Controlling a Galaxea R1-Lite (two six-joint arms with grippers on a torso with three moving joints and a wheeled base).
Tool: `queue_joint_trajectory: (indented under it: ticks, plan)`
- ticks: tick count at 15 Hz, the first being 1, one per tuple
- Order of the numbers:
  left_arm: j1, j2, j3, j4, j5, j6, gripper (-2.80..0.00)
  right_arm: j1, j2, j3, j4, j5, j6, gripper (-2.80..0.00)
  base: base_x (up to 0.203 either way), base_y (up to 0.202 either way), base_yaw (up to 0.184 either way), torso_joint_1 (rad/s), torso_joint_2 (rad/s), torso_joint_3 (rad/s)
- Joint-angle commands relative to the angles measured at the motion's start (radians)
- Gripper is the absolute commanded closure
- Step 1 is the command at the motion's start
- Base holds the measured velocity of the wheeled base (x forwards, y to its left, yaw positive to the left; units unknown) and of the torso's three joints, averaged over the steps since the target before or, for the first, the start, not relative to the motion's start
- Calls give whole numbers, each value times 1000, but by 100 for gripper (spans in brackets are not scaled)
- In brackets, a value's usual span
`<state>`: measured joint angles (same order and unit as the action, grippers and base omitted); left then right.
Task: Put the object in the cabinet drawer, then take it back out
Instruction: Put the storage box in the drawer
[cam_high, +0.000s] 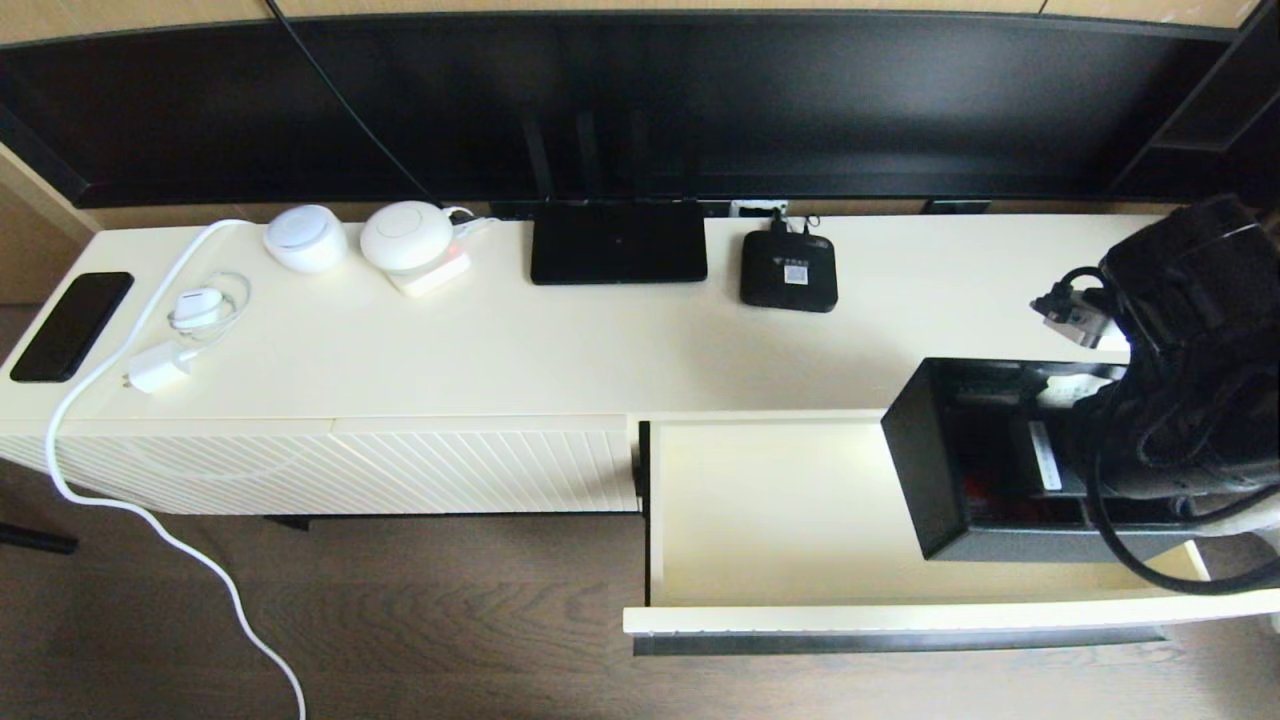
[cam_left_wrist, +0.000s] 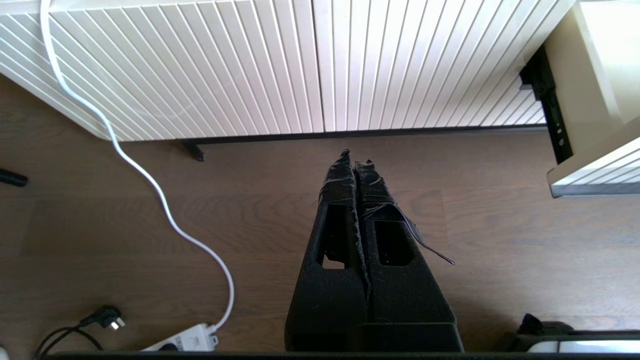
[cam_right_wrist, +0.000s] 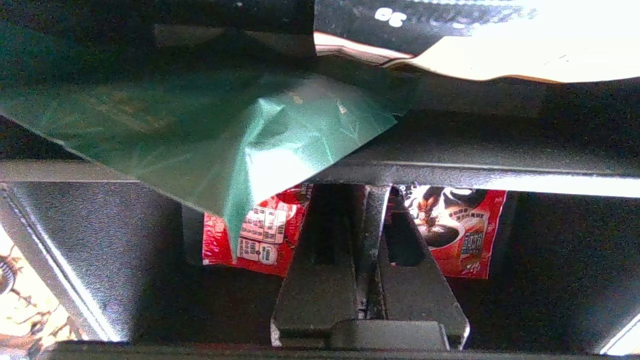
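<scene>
Right gripper (cam_right_wrist: 371, 200) seemingly clamps organiser box (cam_high: 925, 470) divider.

Daylight floods my head view evenly; the cabinet top (cam_high: 560, 350) glows cream. My right wrist view is dim, with glare upper right.

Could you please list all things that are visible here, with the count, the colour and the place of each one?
organiser box: 1, black, over the open drawer's right part, held.
packets: red 2, green 1, inside the box.
cabinet drawer: 1, cream, pulled open.
router: 1, black, cabinet top, back.
small device: 1, black, right of router.
round devices: 2, white, back left.
phone: 1, black, far left.
chargers: 2, white, beside phone.
right hand: shut on the box's divider.
left hand: shut, above the floor.
</scene>
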<state>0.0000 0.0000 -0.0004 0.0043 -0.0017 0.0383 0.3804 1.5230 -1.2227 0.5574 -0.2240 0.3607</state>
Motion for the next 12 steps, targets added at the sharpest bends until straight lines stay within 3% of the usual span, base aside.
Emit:
queue_joint_trajectory:
  ticks: [1,6,12]
  plan:
    - [0,2,0,0,0,0,0,20,-11,93,-50,-1,13,0,0,0,0,0,0,0]
    - [0,2,0,0,0,0,0,25,93,231,-287,-13,22,0,0,0,0,0,0,0]
    - [0,2,0,0,0,0,0,25,193,234,-425,-35,-27,0,0,0,0,0,0,0]
